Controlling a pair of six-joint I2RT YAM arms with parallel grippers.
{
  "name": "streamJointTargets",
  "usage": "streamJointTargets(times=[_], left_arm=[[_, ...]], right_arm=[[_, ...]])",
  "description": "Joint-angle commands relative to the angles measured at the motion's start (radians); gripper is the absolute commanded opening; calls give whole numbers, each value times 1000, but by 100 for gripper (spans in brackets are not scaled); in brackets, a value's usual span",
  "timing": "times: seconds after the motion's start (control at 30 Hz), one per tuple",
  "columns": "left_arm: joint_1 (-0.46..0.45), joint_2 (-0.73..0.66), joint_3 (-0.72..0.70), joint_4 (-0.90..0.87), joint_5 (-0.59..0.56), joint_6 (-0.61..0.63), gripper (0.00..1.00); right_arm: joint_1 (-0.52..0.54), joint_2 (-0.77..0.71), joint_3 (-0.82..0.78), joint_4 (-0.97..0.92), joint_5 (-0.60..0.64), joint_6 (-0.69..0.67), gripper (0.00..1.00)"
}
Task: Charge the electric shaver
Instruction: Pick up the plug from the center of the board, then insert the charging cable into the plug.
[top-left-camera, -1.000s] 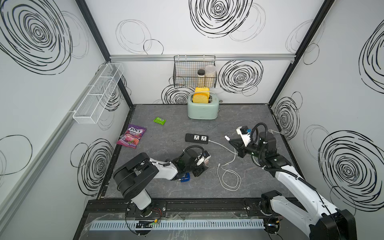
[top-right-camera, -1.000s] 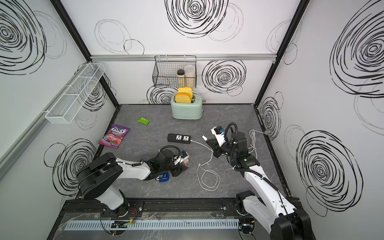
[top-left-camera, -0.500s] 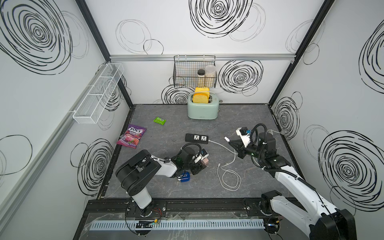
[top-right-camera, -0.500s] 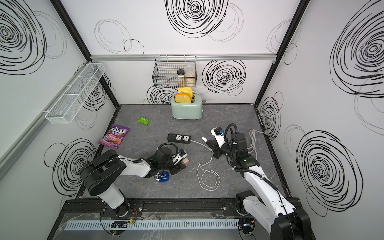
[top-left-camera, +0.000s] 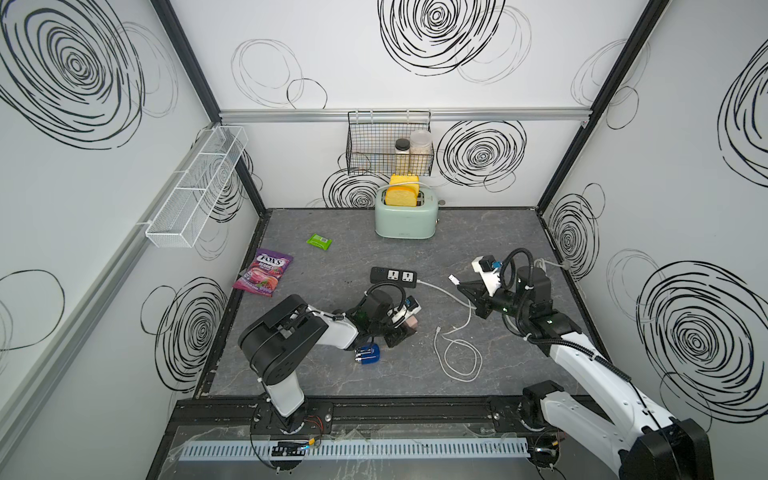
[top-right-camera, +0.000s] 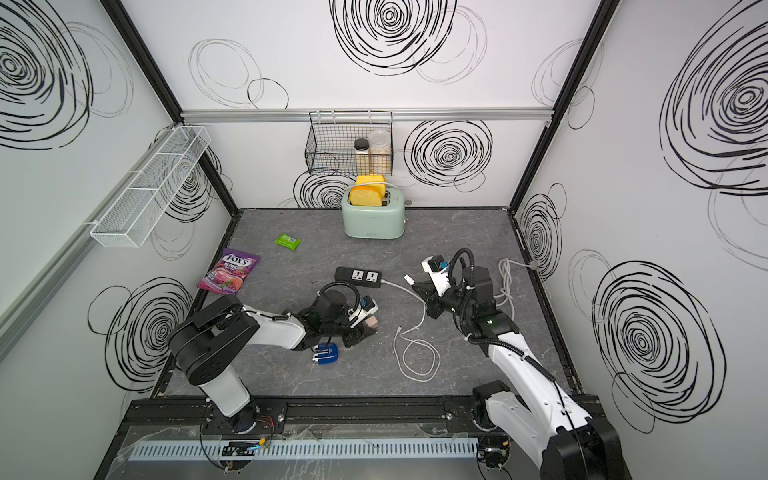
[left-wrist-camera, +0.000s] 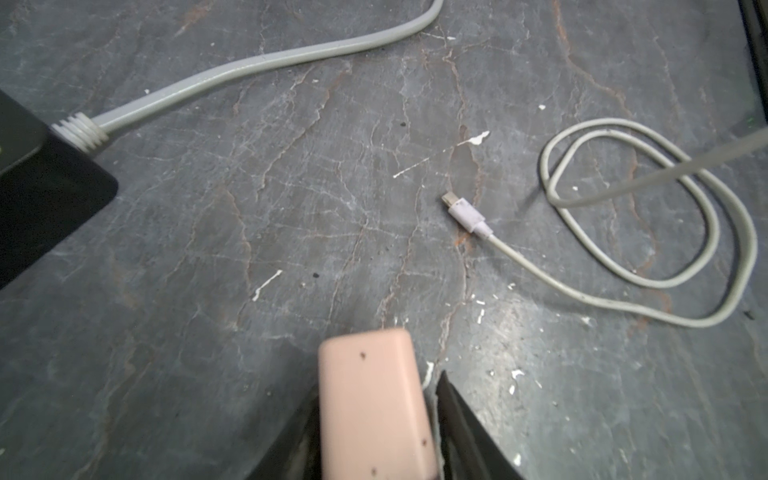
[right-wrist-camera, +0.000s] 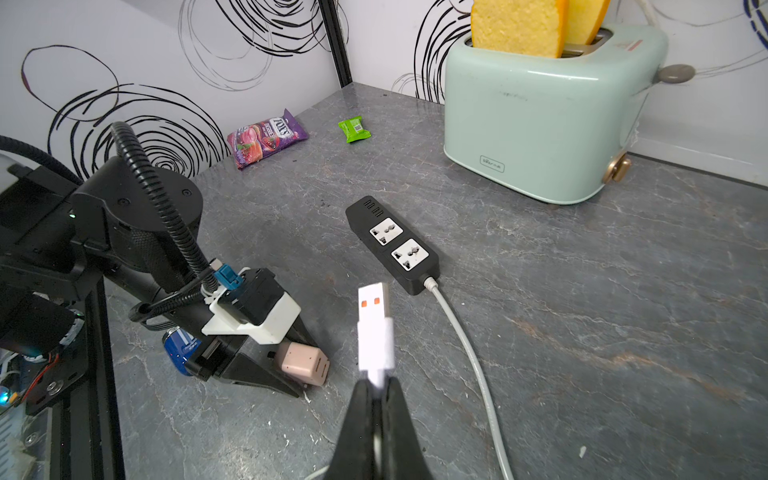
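Left gripper is straddling the pale-pink cube adapter at a narrow opening, one finger on each side; whether it is truly clamping, you cannot tell from these views. Your right gripper is pinching the white USB-A plug of the charging cable by its tail, holding it above the bench near the black power strip. In both top views the electric shaver is lying on the bench at lower centre of the frame, just beside the left wrist, with neither gripper touching it. It is looking like a light, rigid, glossy shell, so probably slippery, and its silver foil strips look delicate. You are better off taking it across the blue body's sides, clear of the foil, leaving free whichever end accepts the cable's small plug.
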Motion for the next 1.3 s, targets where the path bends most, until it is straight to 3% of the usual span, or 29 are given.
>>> streamJointTargets(times=[0.0,0.13,0.27,0.4,0.53,0.63,0.73,0.87,1.03,1.27], left_arm=[[7,17,16,-3,22,16,35],[7,16,22,-13,17,12,14],[15,-51,19,-28,43,10,0],[57,-189,14,-20,132,28,0],[123,-310,49,-54,261,127,0],[181,-348,134,-199,393,251,0],[204,-353,229,-420,453,451,0],[231,-372,256,-491,481,536,0],[235,-386,262,-583,521,645,0],[229,-443,200,-510,531,627,0]], right_arm=[[-5,-19,-14,16,-15,-5,0],[-5,-20,-8,8,-18,-7,0],[-3,-22,13,-19,-38,-29,0],[-3,-8,75,-102,-84,-51,0],[-4,44,158,-224,-187,-83,0],[-2,92,218,-323,-295,-119,0],[11,132,275,-399,-347,-136,0],[47,217,379,-561,-350,-190,0],[140,309,463,-681,-248,-215,0],[179,327,461,-660,-259,-207,0]])
